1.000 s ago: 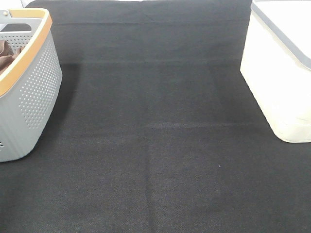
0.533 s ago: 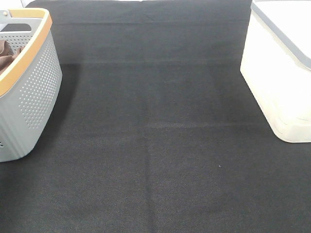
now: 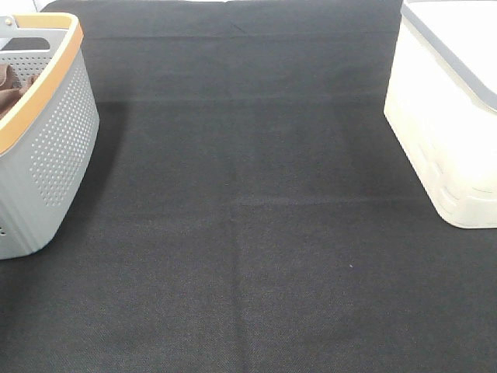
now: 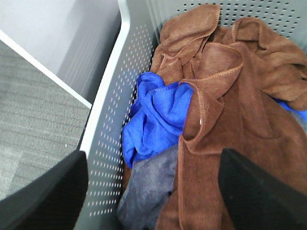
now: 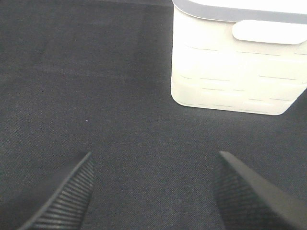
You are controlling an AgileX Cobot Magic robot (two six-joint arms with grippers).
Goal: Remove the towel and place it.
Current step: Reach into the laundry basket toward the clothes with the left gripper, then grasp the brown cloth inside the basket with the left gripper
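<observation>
While the left tool [image 4: 153, 160] hangs open, the towel [image 4: 230, 100] lies crumpled

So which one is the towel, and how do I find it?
Find the grey basket with the orange rim at the left edge of the black table. Inside lies a heap of cloths; the towel is the big reddish-brown one on top, beside a bright blue cloth and a dark grey cloth.
</observation>
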